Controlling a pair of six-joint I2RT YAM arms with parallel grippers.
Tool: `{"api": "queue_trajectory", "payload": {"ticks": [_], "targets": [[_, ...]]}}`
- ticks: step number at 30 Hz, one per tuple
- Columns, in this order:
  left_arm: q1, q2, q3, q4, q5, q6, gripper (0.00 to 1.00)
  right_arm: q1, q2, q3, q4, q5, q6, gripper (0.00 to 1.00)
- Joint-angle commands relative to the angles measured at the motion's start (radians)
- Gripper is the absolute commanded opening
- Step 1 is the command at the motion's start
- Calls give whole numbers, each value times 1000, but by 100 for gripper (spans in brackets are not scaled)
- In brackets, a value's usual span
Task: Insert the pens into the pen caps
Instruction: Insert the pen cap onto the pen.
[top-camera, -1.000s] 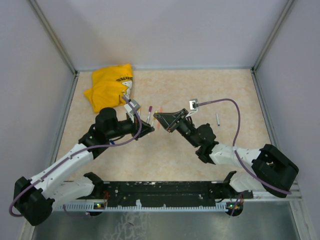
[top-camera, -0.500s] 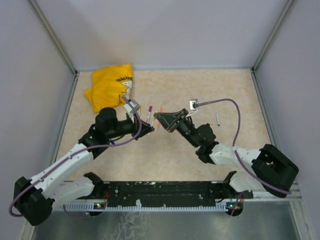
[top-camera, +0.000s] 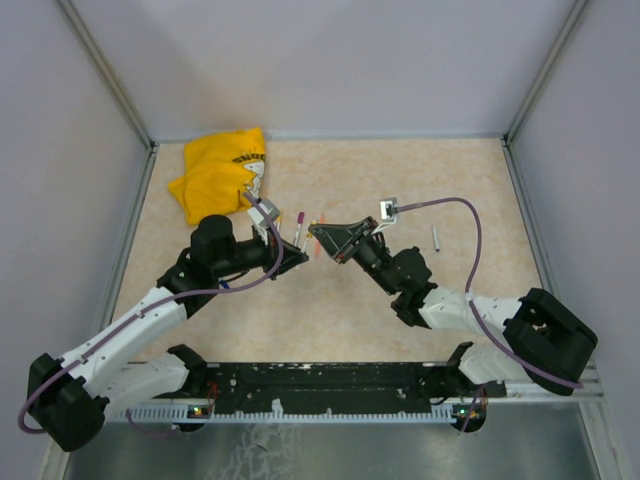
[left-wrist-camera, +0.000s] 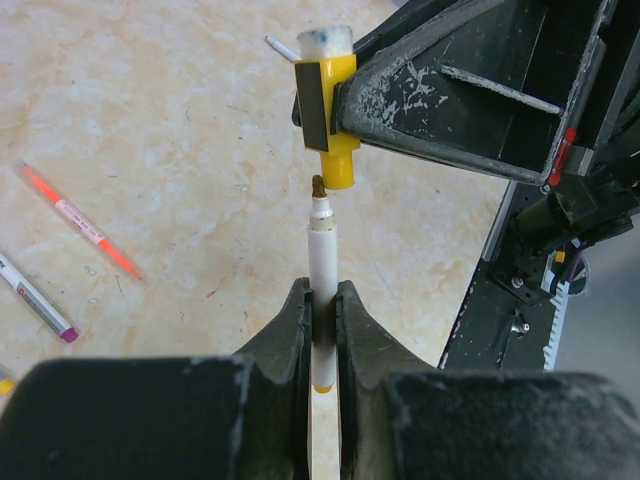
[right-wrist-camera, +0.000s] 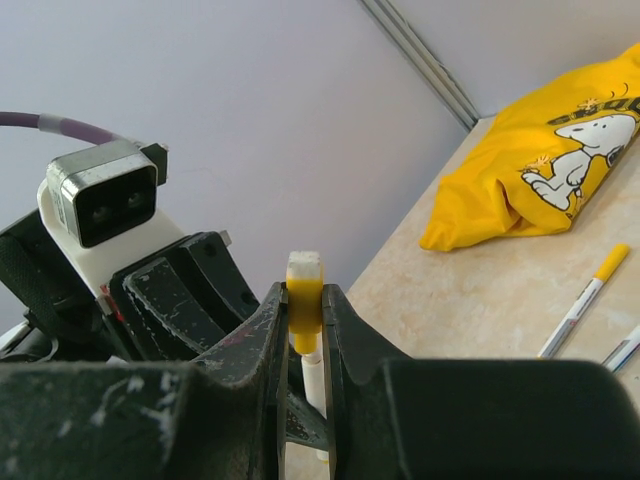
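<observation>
— Both of your hands are busy, then?

— Yes. My left gripper (left-wrist-camera: 320, 300) is clamped on a white pen (left-wrist-camera: 322, 250). The fingers pinch the barrel low down, so the brownish tip sticks out well past them. My right gripper (right-wrist-camera: 303, 300) is closed on the yellow cap (left-wrist-camera: 340, 165), squeezing it by its sides with the open mouth turned toward the pen.

— Is the tip inside the cap?

— No. It sits just short of the mouth and a little to one side of it, with a small gap between them. I hold pen and cap in the air over the middle of the worktop (top-camera: 400, 180), my two hands nose to nose.

— And what lies on the worktop itself?

— Past my left fingers an orange pen (left-wrist-camera: 85, 222) lies flat. Near it, not touching, is a purple-capped pen (left-wrist-camera: 35, 298) with a white barrel. From my right wrist I see a yellow-capped pen (right-wrist-camera: 585, 300) lying flat. Just beside it is the end of another pen, but too little of it shows to say more. One grey pen (top-camera: 436, 237) lies alone toward the right edge, well apart from the others.

— Anything that isn't a pen?

— A yellow cloth (top-camera: 220, 175) with a cartoon dog printed on it, bunched up in the far left corner.
</observation>
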Motion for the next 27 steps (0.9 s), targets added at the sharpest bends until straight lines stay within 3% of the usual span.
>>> {"api": "queue_trajectory", "payload": {"ticks": [1, 27], "targets": [[-5, -12, 3, 38, 23, 15, 0, -3, -12, 55, 20, 52, -26, 0], [-5, -8, 2, 39, 22, 14, 0, -4, 0, 59, 72, 48, -20, 0]]}}
